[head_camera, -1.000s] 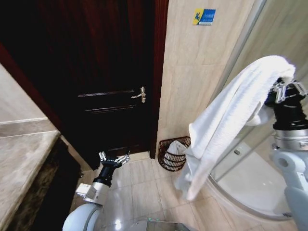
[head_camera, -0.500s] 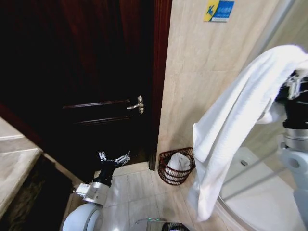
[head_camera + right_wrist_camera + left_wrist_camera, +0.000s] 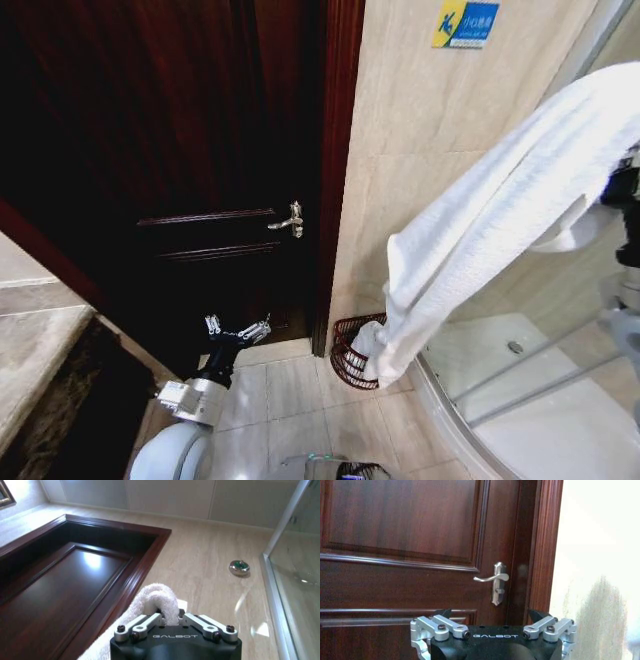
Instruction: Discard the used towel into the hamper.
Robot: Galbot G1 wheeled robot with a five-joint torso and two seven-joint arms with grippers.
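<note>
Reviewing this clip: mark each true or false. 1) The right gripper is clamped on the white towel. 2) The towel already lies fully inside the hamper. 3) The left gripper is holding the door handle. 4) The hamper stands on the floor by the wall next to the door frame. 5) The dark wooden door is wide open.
1) True: the right gripper pinches a fold of the towel.
2) False: it hangs from the raised gripper, its lower end dangling in front of the hamper.
3) False: the left gripper is open, low, apart from the door handle.
4) True.
5) False: the door is shut in its frame.
</note>
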